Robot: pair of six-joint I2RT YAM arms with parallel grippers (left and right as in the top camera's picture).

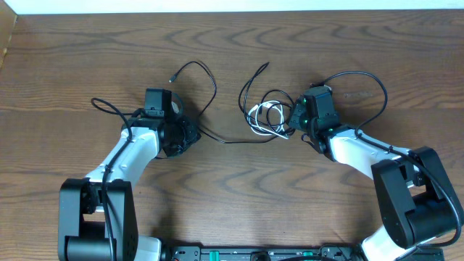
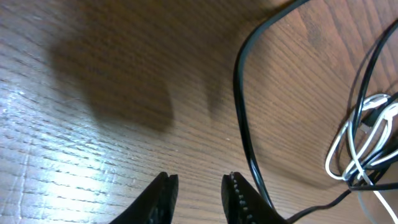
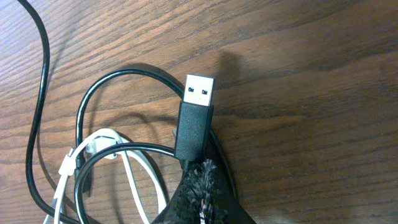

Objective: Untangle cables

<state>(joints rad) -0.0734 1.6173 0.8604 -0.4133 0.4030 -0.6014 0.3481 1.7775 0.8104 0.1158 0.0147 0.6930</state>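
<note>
The long black cable [image 1: 214, 93] runs from a small plug at the upper left, down past my left gripper [image 1: 190, 138], and right into a tangle with the coiled white cable [image 1: 264, 118]. My left gripper [image 2: 199, 190] is open and empty just above the wood, with the black cable [image 2: 239, 93] just to its right and the white cable [image 2: 367, 134] farther right. My right gripper [image 3: 202, 177] is shut on the black cable at the base of its USB plug [image 3: 196, 115], right beside the white loops [image 3: 127, 174]. In the overhead view my right gripper [image 1: 295, 119] sits at the tangle's right edge.
A wooden table [image 1: 232, 203] carries everything. The thicker arm wires loop behind each wrist, one at the left [image 1: 109, 107] and one at the right [image 1: 366, 76]. The table's far edge [image 1: 232, 12] meets a white wall.
</note>
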